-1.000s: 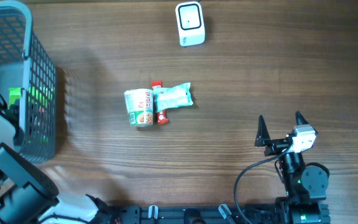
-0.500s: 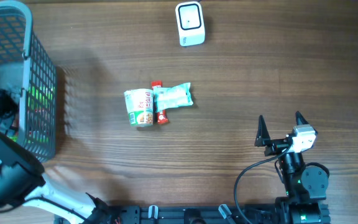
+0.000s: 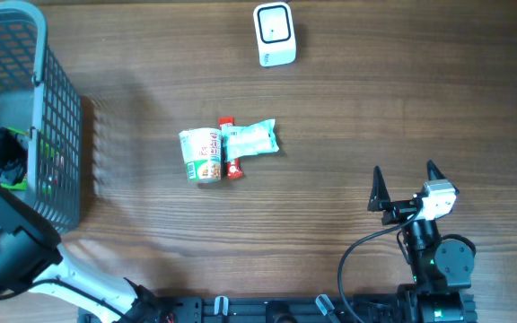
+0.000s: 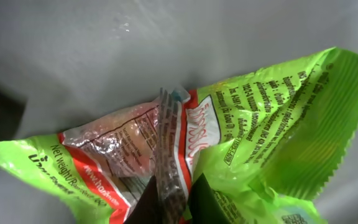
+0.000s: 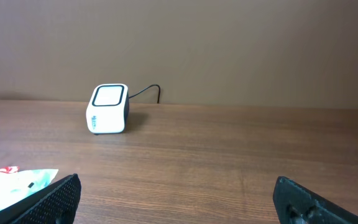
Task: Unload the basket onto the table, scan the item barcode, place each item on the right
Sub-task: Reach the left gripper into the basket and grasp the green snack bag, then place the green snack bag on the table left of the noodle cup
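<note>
Three items sit mid-worktop (image 3: 330, 108), unmoved over the last second: a noodle cup (image 3: 202, 155), a red bar (image 3: 231, 152) and a pale green packet (image 3: 251, 139), touching side by side. The scanner (image 3: 275, 34) stands at the far edge. At the left edge, the left arm (image 3: 7, 256) reaches into the basket (image 3: 56, 135), having shifted toward the far-left corner. The right gripper (image 3: 405, 170) stays spread apart near the near-right corner.

Left wrist: the left gripper (image 4: 174, 199), wide a second ago, is now clenched on the crimped seam of a green snack bag (image 4: 278, 124) lying on the basket's grey floor.

Right wrist: fingers apart, the scanner ahead and the packet at lower left.
</note>
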